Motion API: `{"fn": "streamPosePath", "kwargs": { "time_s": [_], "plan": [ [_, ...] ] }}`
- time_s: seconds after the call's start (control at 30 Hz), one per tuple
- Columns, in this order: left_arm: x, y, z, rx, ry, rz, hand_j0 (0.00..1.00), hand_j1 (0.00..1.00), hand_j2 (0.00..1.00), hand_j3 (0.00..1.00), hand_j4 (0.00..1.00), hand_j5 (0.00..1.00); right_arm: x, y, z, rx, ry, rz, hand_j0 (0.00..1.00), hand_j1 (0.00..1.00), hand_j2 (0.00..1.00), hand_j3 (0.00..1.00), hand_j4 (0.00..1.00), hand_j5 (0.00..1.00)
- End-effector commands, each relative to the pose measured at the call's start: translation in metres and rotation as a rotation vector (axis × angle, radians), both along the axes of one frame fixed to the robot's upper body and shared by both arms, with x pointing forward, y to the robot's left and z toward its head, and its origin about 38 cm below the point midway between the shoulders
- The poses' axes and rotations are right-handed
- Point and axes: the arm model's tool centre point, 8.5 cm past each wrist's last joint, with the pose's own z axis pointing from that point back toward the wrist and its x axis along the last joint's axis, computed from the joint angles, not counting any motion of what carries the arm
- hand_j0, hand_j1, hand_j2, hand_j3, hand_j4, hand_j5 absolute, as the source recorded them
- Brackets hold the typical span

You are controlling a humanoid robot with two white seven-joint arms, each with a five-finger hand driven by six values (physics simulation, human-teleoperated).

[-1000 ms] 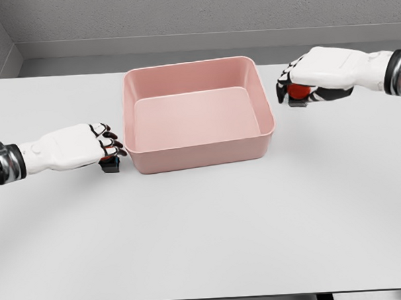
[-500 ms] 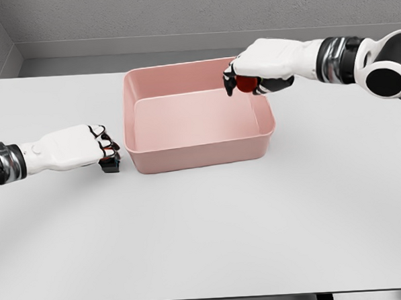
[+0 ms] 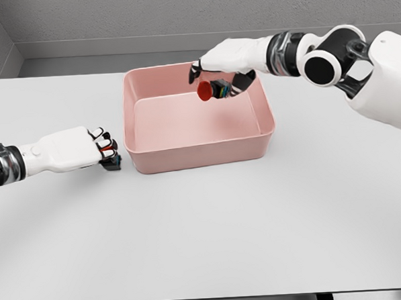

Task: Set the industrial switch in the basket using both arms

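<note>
Swinging leftward since the earlier frame, the right robot hand (image 3: 218, 74) now hangs over the pink basket (image 3: 197, 155), pinching a red-capped switch (image 3: 211, 90). Its long axis lies roughly level, red cap pointing left. Best lower it close to the basket floor before letting go. The left robot hand (image 3: 86, 147) rests on the worktop (image 3: 211, 223), fingers curled on a second small switch (image 3: 110, 163) just beside the basket.

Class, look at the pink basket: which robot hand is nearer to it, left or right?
Right. The right robot hand hovers over the basket, holding a red-buttoned switch. The left robot hand sits on the table just outside its left wall.
</note>
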Motion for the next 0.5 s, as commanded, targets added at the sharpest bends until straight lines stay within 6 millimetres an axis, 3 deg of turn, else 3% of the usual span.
{"fn": "streamPosePath", "kwargs": {
  "time_s": [0.0, 0.13, 0.27, 0.37, 0.47],
  "plan": [
    [0.0, 0.002, 0.002, -0.016, 0.009, 0.006, 0.02, 0.02, 0.02, 0.02, 0.02, 0.02, 0.001, 0.002, -0.001, 0.001, 0.004, -0.014, 1.0, 1.0, 1.0, 1.0, 1.0, 1.0],
    [0.001, 0.009, 0.008, -0.016, 0.002, 0.021, 0.02, 0.02, 0.02, 0.02, 0.02, 0.02, 0.001, -0.003, 0.006, 0.007, -0.014, -0.013, 1.0, 1.0, 1.0, 1.0, 1.0, 1.0],
    [0.001, 0.021, 0.012, -0.002, 0.003, 0.043, 0.02, 0.02, 0.02, 0.02, 0.02, 0.02, -0.011, -0.042, 0.05, 0.057, -0.118, -0.004, 1.0, 1.0, 1.0, 1.0, 1.0, 1.0],
    [0.003, 0.024, 0.014, -0.012, 0.003, 0.055, 0.02, 0.02, 0.02, 0.02, 0.02, 0.02, -0.017, -0.081, 0.062, 0.063, -0.164, 0.015, 1.0, 1.0, 1.0, 1.0, 1.0, 1.0],
    [0.003, 0.027, 0.017, -0.025, 0.008, 0.064, 0.02, 0.02, 0.02, 0.02, 0.02, 0.02, -0.03, -0.123, 0.052, 0.055, -0.171, 0.049, 1.0, 1.0, 1.0, 1.0, 1.0, 1.0]
  ]
}}
